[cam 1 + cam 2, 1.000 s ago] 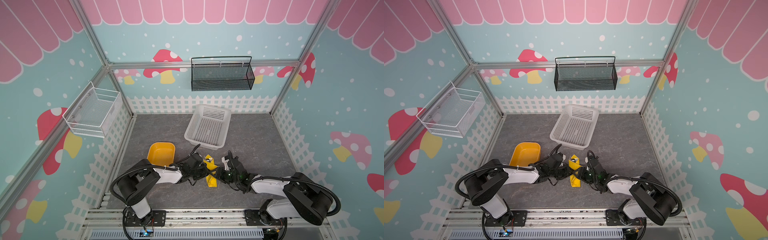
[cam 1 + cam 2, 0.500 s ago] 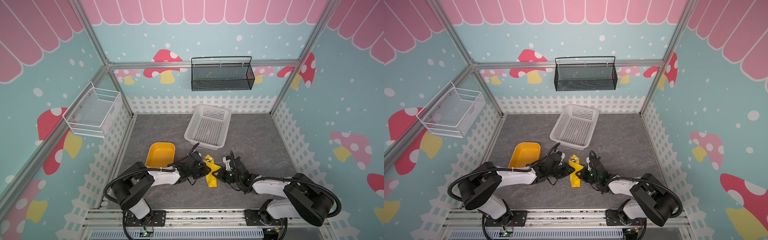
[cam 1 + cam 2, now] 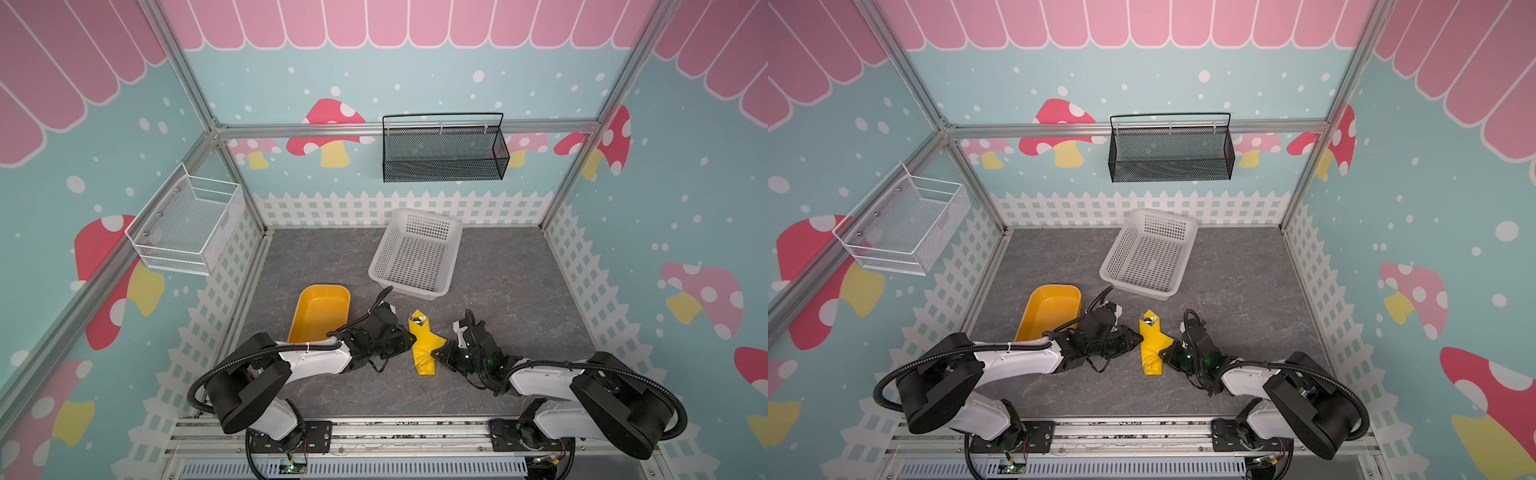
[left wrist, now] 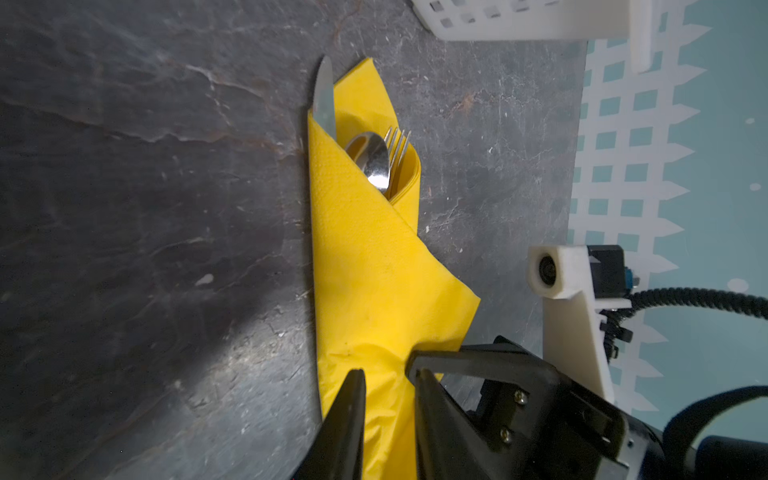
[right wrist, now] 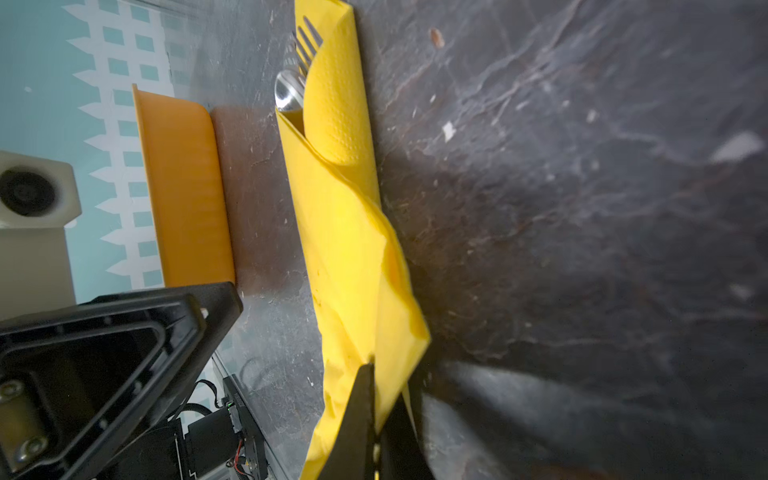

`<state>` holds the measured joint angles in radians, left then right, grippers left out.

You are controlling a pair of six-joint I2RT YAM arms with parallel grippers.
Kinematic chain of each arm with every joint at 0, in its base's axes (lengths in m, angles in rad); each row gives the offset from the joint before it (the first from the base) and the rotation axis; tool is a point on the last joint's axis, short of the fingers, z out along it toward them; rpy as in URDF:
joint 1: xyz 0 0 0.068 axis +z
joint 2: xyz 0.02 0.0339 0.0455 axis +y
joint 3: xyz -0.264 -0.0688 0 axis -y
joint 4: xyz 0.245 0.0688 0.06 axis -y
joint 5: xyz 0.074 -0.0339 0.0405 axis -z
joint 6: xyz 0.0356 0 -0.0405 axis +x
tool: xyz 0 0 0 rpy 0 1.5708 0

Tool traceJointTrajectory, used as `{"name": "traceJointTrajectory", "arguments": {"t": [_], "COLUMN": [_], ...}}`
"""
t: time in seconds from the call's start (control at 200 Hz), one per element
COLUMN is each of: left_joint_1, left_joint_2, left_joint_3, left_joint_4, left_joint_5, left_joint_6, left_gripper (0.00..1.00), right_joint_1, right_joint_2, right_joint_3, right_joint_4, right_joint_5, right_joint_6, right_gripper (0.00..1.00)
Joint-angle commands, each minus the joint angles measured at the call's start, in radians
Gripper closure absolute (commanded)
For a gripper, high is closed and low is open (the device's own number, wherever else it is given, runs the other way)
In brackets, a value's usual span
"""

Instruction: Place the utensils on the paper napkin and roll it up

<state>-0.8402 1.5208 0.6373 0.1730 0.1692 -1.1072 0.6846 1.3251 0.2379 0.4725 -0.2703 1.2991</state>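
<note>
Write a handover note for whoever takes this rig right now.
Left pincer: shut on the thin yellow paper napkin, at its handle end.
Right pincer: shut on that napkin's loose side flap.
Silver metal knife, spoon, fork: inside the wrap, heads poking out.
Done: utensils placed, napkin partly rolled.
To do: tuck flap, finish roll, release.

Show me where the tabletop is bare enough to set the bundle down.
Bare grey slate tabletop lies between the white perforated plastic basket and the right fence, behind the orange-yellow plastic tray, and along the front rail. Crowded: the middle, where the left gripper and right gripper meet on the yellow paper napkin.
</note>
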Motion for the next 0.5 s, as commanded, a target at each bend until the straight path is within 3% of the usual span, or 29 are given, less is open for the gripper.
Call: {"name": "traceJointTrajectory", "arguments": {"t": [0.0, 0.23, 0.495], "left_joint_1": [0.0, 0.0, -0.012], "left_joint_2": [-0.016, -0.039, -0.031], "left_joint_3": [-0.017, -0.034, -0.041], "left_joint_4": [-0.007, -0.051, -0.026], "left_joint_5": [-0.004, -0.033, 0.007], "left_joint_6": [-0.01, -0.02, -0.032], "left_gripper": [0.78, 0.8, 0.83], "right_joint_1": [-0.006, -0.007, -0.004], "right_joint_2": [0.009, 0.04, 0.126], "right_joint_3": [-0.024, -0.035, -0.016], "right_joint_4": [0.0, -0.013, -0.028], "right_joint_5": [0.029, 0.03, -0.006], "right_joint_6": [0.014, 0.006, 0.002], "right_gripper": [0.99, 1.0, 1.0]}}
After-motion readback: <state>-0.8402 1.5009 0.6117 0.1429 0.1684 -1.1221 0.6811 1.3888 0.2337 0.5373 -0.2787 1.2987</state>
